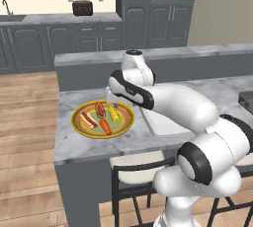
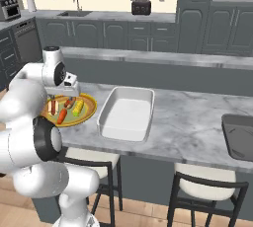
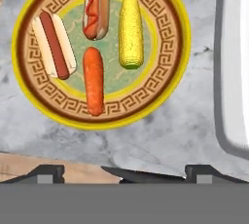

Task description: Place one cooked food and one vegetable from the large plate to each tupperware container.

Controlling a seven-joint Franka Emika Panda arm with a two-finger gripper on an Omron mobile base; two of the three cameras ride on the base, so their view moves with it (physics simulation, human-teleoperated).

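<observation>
The large plate (image 3: 185,38) with its yellow rim lies on the marble counter and carries a ketchup hot dog (image 3: 96,9), a plain hot dog (image 3: 53,45), a carrot (image 3: 93,79) and a corn cob (image 3: 131,30). My gripper (image 3: 125,175) hovers open and empty above the plate's near side, close to the counter edge. In the right base view the gripper (image 2: 68,93) hangs over the plate (image 2: 91,106). The white tupperware container (image 2: 126,112) sits empty right of the plate. The dark grey container (image 2: 239,134) lies empty at the far right.
A raised grey ledge (image 2: 163,58) runs behind the counter. Two stools (image 2: 207,184) stand under the counter's front edge. In the left base view my own arm covers part of the white container (image 1: 163,125). Wooden floor (image 1: 24,122) lies to the left.
</observation>
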